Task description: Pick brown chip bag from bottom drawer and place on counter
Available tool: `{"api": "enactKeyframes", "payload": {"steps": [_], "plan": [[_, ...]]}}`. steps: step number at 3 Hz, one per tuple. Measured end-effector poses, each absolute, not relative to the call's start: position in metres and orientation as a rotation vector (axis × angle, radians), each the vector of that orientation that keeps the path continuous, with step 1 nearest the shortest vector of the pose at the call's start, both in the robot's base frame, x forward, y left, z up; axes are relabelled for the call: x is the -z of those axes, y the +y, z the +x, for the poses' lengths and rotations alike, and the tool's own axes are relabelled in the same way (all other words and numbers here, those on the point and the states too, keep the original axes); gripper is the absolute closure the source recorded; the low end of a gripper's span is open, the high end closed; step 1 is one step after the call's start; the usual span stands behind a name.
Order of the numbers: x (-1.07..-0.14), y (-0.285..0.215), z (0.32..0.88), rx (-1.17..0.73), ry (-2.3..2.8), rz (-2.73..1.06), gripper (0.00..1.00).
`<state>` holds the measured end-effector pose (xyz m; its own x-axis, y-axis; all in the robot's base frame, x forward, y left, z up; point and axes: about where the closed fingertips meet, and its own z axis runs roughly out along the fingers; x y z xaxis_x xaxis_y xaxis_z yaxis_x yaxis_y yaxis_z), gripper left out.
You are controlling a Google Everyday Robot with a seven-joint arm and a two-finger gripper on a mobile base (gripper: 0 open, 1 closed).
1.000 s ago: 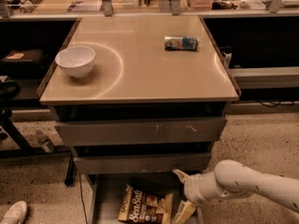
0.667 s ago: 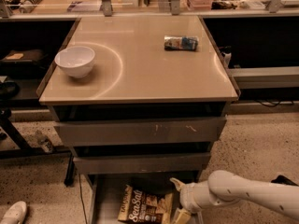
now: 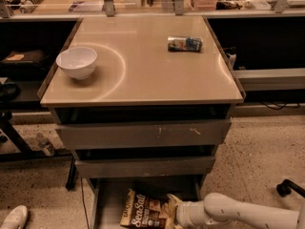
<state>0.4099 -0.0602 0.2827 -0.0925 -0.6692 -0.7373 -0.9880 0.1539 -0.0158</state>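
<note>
At the foot of the grey drawer unit, the bottom drawer (image 3: 108, 200) stands pulled out, its flat floor exposed on the left side. The brown chip bag (image 3: 142, 212) lies flat inside it, near the middle, with the "Sea Salt" script facing up. Its position is unchanged from a second ago.

The gripper (image 3: 171, 209) sits low over the drawer at the bag's right edge, touching or very nearly touching the crinkled tan border. It is open, but whether it is gripping the bag cannot be told from here. The white arm (image 3: 238, 214) reaches in from the lower right, almost level with the floor. A second ago the gripper was higher and further right, above the bag's corner. It has since dropped and moved left, to the bag's edge.

The two taller drawers, upper (image 3: 143, 133) and middle (image 3: 145, 167), are closed. On the counter (image 3: 157, 80) a white bowl (image 3: 76, 62) stands near the left edge and a small blue-and-white packet (image 3: 185, 44) lies toward the back right. Both are where they were. A white shoe (image 3: 14, 217) shows on the speckled floor at lower left.
</note>
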Motion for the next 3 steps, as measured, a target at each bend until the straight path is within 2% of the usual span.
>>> {"api": "enactKeyframes", "payload": {"steps": [1, 3], "plan": [[-0.241, -0.049, 0.427, -0.684, 1.805, -1.554, 0.0], [-0.223, -0.049, 0.437, -0.631, 1.834, -1.542, 0.0]]}}
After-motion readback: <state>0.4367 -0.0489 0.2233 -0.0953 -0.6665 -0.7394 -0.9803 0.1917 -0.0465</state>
